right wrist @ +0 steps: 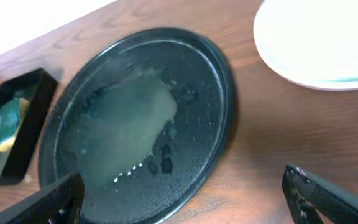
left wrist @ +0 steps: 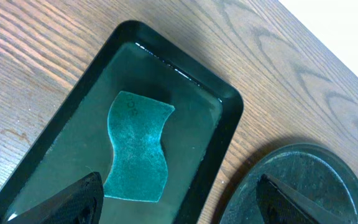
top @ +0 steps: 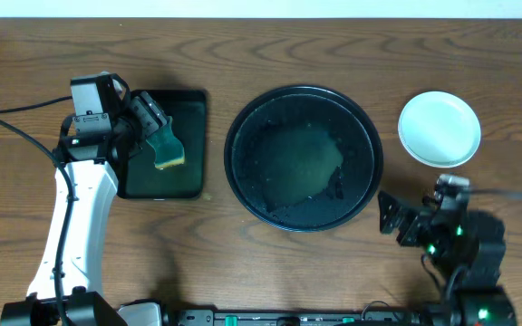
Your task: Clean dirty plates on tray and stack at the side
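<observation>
overhead: round black tray (top: 270, 118) sat mid-surface with no plate on it, only a wet, cloudy film and droplets across its floor. plates (top: 439, 129) lay off the tray at its 2 o'clock, on the bare wood surface (top: 333, 45). white plate on top; the right wrist view showed a pale blue edge just under it, so judged a stack, count not readable.

green sponge (left wrist: 137, 146) lay flat inside the small dark-green tray (left wrist: 229, 118) at the round tray's 9 o'clock. judged parked there so its wetness stayed contained rather than on the wood.

left fingers (left wrist: 73, 199) spread wide above the sponge, released, gripping nothing. right fingers (right wrist: 48, 202) also spread wide and empty, at the round tray's 4 o'clock, between tray and stack.

judgement: tray cleared, plates set aside, tool put down, so the task looked essentially complete. both arms hung clear of the stack, so little risk of nudging it.
</observation>
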Tool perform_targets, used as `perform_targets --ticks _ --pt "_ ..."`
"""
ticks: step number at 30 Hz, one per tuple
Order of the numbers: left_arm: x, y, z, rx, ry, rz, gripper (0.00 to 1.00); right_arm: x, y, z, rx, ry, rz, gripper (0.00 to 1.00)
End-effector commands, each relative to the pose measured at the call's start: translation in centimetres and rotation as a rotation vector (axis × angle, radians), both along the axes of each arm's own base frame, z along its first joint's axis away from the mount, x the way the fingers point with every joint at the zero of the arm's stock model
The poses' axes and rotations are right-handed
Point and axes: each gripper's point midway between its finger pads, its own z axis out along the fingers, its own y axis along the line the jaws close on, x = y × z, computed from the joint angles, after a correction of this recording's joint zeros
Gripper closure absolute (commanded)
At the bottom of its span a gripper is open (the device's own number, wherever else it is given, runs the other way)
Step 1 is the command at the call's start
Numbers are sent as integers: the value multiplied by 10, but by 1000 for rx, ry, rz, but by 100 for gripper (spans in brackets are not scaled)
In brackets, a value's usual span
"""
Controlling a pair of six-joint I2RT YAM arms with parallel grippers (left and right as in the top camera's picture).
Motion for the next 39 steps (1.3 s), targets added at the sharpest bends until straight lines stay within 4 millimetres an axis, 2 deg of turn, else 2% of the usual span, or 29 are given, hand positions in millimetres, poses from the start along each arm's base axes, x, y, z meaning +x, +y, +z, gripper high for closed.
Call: perform_targets --ticks 1,11,15,20,23,31,39 --pt "0 3 -2 5 8 6 21 -5 8 -11 -5 -86 58 1" --pt "0 3 -2 5 8 6 21 8 12 -11 -1 -372 73 1" --pt "0 3 -2 5 8 6 21 12 7 1 -12 -458 46 1" --pt "0 3 -2 5 8 6 21 14 -10 10 -49 -499 -52 1" --pt "-1 3 -2 5 8 6 21 15 -17 16 -131 -542 -68 1" --pt "0 3 -2 5 8 6 21 16 -29 8 -363 -542 -64 1" --pt "0 3 -2 5 8 6 21 16 -34 8 -378 -533 -93 1"
